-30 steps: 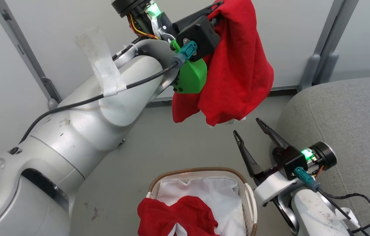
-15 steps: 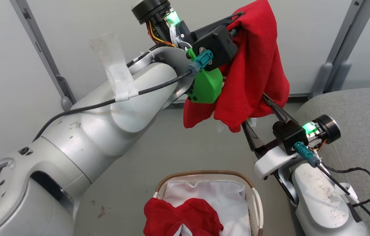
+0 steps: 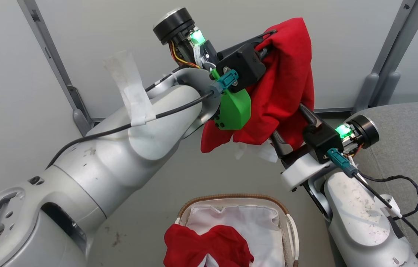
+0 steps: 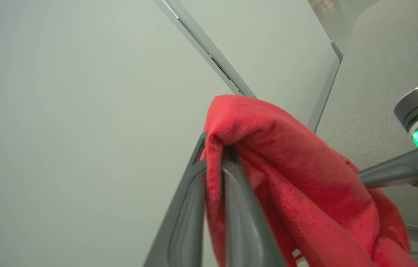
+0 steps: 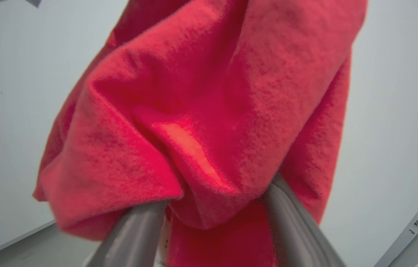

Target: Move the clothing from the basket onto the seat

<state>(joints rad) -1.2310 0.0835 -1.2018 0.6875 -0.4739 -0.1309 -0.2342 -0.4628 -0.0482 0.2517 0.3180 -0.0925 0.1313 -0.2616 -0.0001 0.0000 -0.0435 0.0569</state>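
Grey floor (image 3: 201, 174) — basket (image 3: 231, 196) and seat (image 3: 409, 129) on it

Scuffed silver arms (image 3: 94, 163) carry black cables (image 3: 120, 128), white tape (image 3: 131, 92), green lights (image 3: 342, 130).

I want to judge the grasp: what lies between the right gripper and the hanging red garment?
Nothing. In the right wrist view the red garment hangs between the right gripper's open fingers, touching both. The left gripper pinches its top fold.
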